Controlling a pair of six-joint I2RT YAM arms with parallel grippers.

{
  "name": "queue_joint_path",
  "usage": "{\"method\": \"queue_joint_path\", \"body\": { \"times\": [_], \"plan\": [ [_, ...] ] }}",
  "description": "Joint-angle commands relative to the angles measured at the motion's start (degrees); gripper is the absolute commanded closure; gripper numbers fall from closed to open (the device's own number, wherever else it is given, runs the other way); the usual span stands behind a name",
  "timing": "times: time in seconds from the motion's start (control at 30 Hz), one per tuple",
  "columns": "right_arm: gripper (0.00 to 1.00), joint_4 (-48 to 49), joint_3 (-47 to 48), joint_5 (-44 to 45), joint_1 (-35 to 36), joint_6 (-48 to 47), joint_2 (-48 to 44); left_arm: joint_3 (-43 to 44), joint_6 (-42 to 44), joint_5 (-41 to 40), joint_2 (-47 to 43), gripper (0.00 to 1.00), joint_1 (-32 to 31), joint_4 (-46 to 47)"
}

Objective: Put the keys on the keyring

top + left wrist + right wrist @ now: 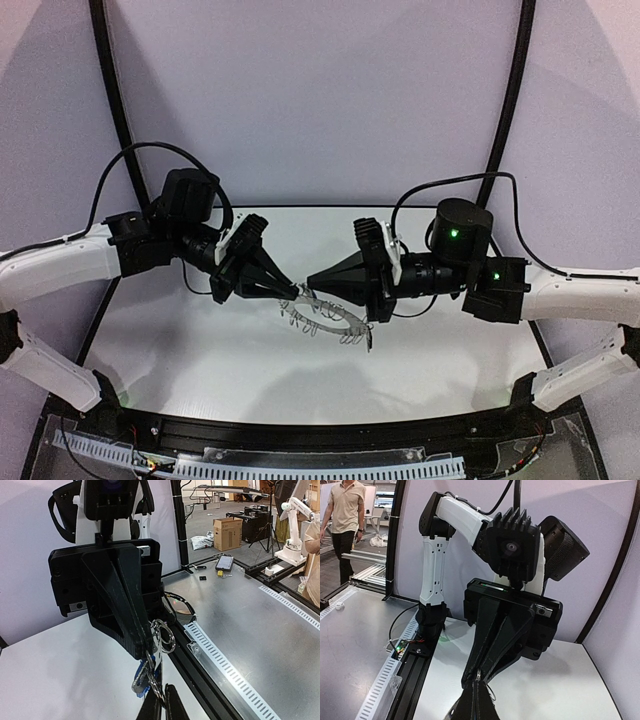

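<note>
The keyring [340, 322] hangs tilted just above the white table, between the two gripper tips. My left gripper [292, 292] is shut at the ring's left end. In the left wrist view its fingertips [162, 702] pinch a thin wire clip. A key with a bright blue tag [141, 680] dangles just left of them against the ring's edge [158, 650]. My right gripper [310, 282] is shut on the ring's rim from the other side. In the right wrist view its tips [479, 695] meet the left fingers [495, 635] nose to nose, with a sliver of metal between.
The white table [200, 350] is bounded by a black rail [300, 435] at the near edge and purple walls behind. Black cables [110, 170] loop over both arms. A person [342, 515] stands far off beyond the table.
</note>
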Motion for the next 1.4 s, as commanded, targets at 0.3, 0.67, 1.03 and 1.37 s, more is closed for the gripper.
{"method": "queue_joint_path", "body": {
  "times": [0.3,0.67,1.03,1.37],
  "plan": [
    [1.0,-1.04,0.28,3.36,1.02,-2.3,0.19,-0.79,-0.14,0.66,-0.8,0.99,-0.13,1.35],
    [1.0,-4.59,1.53,7.89,2.51,-5.78,1.5,-0.73,-0.37,0.41,-1.03,0.99,-0.13,2.26],
    [1.0,-7.28,1.15,11.85,3.44,-9.14,2.43,-2.07,-2.1,-1.57,-2.18,0.99,-0.13,6.64],
    [1.0,-10.0,0.13,15.45,3.79,-11.09,2.09,-5.64,-7.58,-2.96,-4.67,0.99,-0.13,16.54]
  ]
}}
